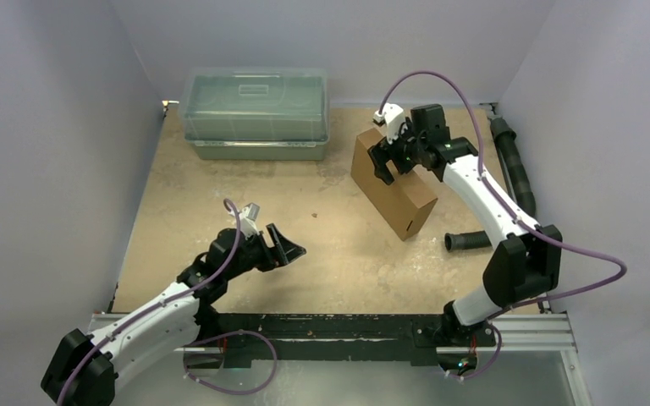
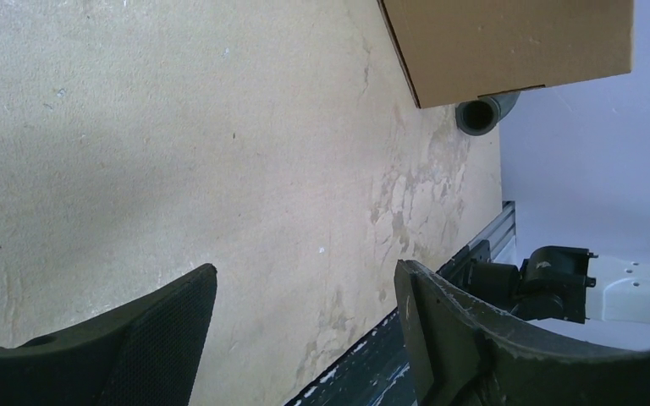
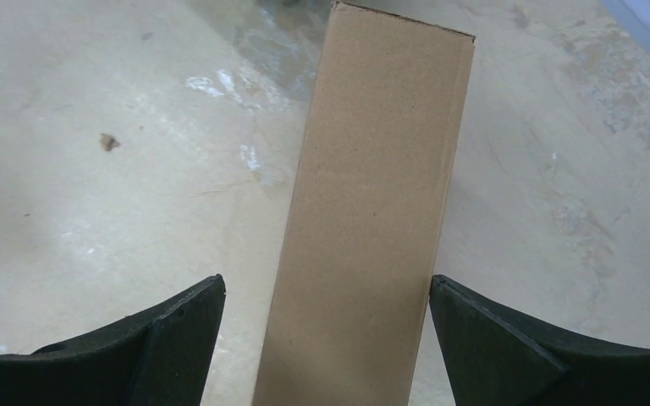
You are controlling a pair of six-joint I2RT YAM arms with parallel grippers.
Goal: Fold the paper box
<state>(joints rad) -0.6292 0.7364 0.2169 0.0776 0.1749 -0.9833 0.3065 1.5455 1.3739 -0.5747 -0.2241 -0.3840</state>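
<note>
paper box: the plain brown corrugated cardboard box [image 1: 393,182] is folded shut and stands on one long narrow edge, so it's tall and thin. It sits on the table right of centre, toward the back.

table: pale, scuffed particle-board top [image 1: 220,194]. There's bare board all round the box.

right gripper: the right gripper [image 1: 393,161] is up at the box's top edge with its black jaws spread wide, one on each side of the narrow top face. In the right wrist view [image 3: 326,283] there's a clear gap on one side. The other finger looks right at the cardboard edge, and it's hard to tell whether it touches. Either way it's not pinching anything.

left gripper: the left gripper [image 1: 281,249] is low over the front-left part of the table, well apart from the box, with its jaws spread and nothing between them but board [image 2: 305,269].

bin: the clear greenish plastic lidded bin [image 1: 254,110] is at the back left with its lid on.

hose: a black ribbed hose [image 1: 470,241] lies on the table just right of the box's near end, open end toward the box.
</note>
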